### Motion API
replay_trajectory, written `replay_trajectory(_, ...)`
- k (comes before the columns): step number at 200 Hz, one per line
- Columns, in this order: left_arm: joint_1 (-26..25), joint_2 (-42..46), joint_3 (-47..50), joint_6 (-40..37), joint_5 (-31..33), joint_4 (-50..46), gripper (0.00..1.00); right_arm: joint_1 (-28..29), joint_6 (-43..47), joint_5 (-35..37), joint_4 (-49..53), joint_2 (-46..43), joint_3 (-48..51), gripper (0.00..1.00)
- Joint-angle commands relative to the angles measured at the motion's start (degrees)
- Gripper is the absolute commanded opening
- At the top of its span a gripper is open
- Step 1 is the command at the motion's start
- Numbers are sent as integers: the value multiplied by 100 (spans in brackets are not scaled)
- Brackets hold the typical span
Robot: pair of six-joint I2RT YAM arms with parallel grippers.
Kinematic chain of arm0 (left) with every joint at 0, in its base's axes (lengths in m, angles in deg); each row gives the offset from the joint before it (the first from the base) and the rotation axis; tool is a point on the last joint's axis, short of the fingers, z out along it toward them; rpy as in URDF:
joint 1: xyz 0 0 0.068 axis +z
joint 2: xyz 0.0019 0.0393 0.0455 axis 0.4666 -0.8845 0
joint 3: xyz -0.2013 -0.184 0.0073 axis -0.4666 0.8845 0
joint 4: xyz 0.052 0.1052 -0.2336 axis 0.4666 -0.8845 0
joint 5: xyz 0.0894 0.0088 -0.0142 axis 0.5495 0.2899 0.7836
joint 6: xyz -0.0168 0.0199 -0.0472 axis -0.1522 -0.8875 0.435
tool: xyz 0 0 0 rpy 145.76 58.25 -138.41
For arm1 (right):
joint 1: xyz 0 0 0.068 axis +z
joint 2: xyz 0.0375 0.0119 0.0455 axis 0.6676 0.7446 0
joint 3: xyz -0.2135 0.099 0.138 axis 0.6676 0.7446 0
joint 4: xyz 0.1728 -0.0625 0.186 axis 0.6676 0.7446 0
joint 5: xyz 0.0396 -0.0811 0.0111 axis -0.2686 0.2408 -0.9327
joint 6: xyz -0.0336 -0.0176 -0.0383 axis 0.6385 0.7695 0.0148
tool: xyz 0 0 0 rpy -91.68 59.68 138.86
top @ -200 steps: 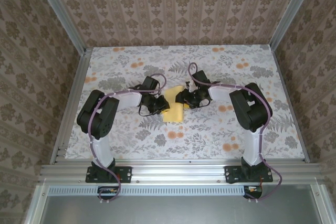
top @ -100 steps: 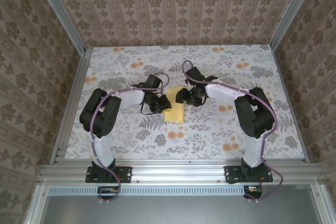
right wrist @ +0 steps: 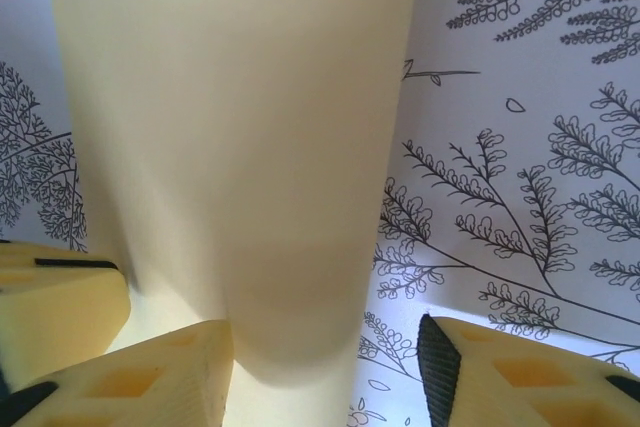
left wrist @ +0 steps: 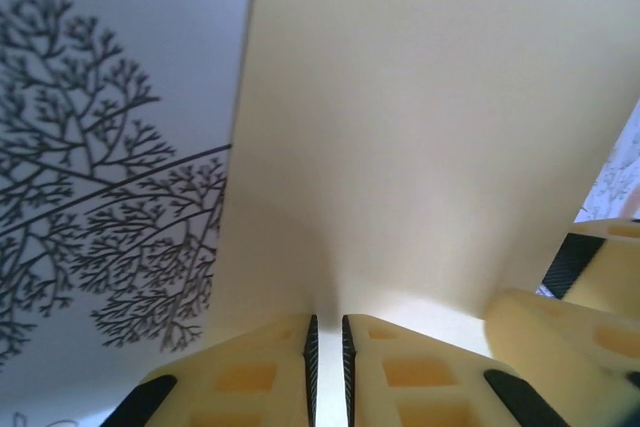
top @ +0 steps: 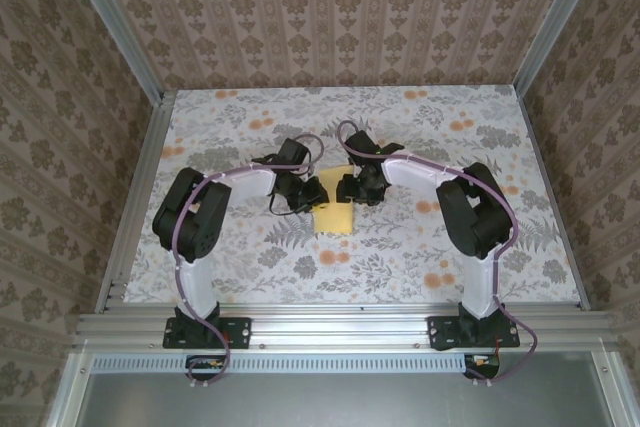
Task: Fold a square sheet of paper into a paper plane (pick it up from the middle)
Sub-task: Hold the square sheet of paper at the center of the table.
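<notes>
Inspecting the middle of the floral worktop (top: 420, 247), you find the square sheet of paper (top: 336, 218) lying between your two arms. Your left gripper (left wrist: 327, 335) is over the sheet, jaws nearly together; your right gripper (right wrist: 325, 352) stands wide, jaws astride the sheet's curved fold.

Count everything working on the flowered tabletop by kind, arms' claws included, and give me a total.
Yellow sheet of paper: 1
Claws: 2, the left claw and the right claw
Total: 3
</notes>
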Motion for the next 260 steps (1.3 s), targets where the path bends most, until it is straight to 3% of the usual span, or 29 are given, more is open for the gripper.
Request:
replay_trajectory(1,-37,55,-142,-105,-126,15,19,-32,96,190,192,77,-20,51)
replay_trajectory(36,25,162,-140,-72,-74,15,26,-94,39,278,166,77,58,43)
replay_trajectory(97,152,372,-22,-54,159,-5,33,-146,130,310,127,108,167,39)
replay_trajectory(172,306,435,106,-128,138,32,35,-406,398,-916,-977,-52,713,33)
replay_trajectory(260,298,299,15,-162,-18,122,35,-611,648,-1011,-1022,-63,837,30)
